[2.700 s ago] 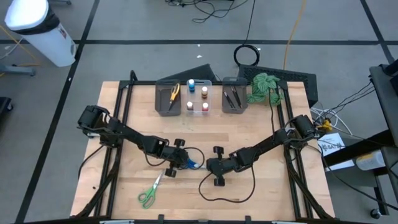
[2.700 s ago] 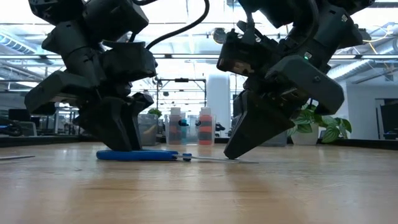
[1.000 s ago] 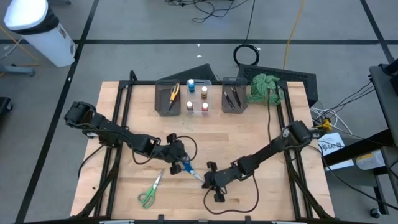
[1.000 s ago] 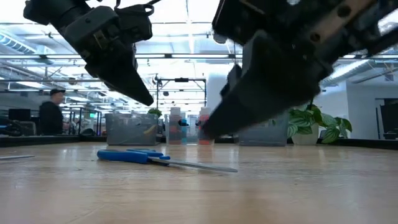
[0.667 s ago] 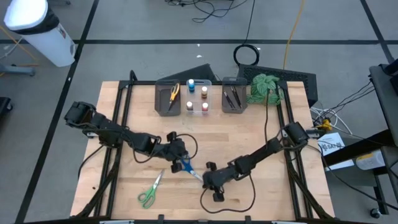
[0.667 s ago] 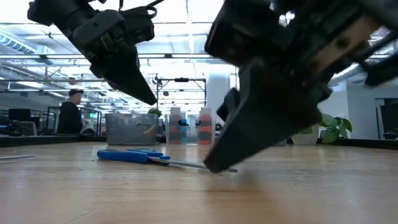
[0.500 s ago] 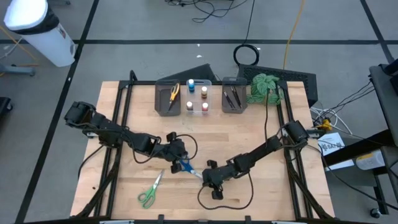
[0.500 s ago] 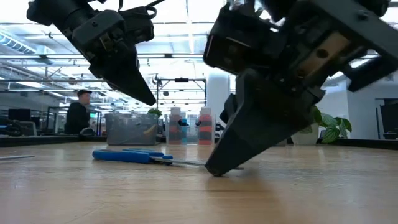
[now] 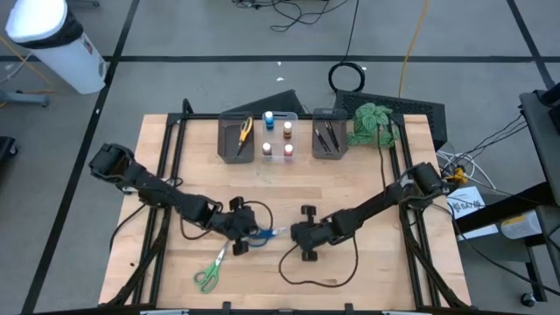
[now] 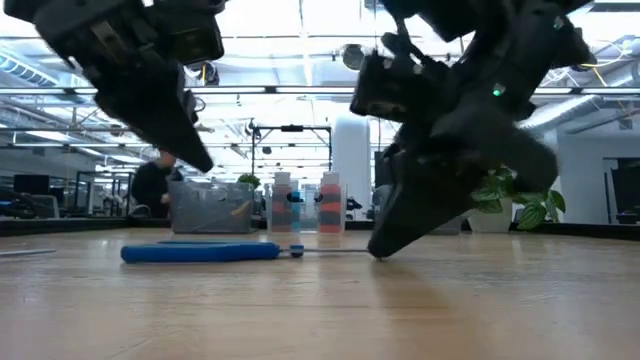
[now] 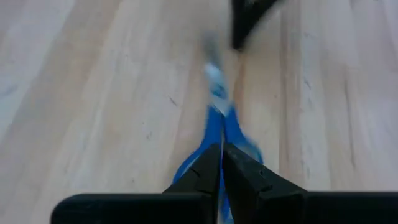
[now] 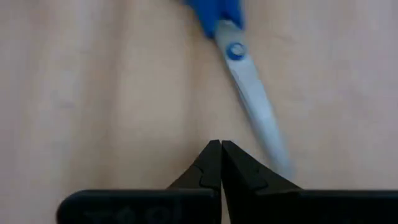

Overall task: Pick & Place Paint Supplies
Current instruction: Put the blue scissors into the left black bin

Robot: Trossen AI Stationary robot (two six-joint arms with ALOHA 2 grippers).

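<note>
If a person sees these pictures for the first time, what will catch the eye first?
The blue scissors lie flat mid-table, between two shut grippers: the left gripper above the handles, the right gripper tip-down by the blade. Green scissors lie near the front edge.

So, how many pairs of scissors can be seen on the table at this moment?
3: blue scissors lie flat mid-table between the left gripper and right gripper; green scissors lie near the front-left edge; yellow scissors are in the grey bin. More could be hidden.
</note>
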